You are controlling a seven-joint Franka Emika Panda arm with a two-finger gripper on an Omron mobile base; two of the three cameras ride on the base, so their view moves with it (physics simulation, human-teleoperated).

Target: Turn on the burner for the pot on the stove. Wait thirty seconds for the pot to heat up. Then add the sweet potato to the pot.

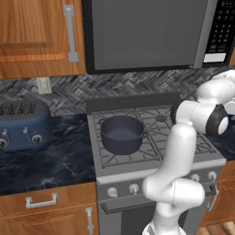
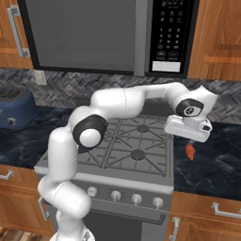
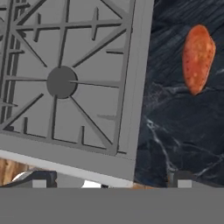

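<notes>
counter (image 3: 183,131) around sweet potato (image 3: 197,59) bare | stove (image 3: 135,87) edge beside

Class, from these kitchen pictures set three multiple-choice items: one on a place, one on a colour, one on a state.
1. The sweet potato lies: A in the pot; B on the dark counter right of the stove; C on a grate.
2. The toaster is: A blue; B red; C white.
3. The hand is: A shut on the sweet potato; B shut, empty; C open, empty.

B: it rests on marbled counter beside the stove.
A: its body is blue.
C: the fingertips stand wide apart, nothing between them.
</notes>
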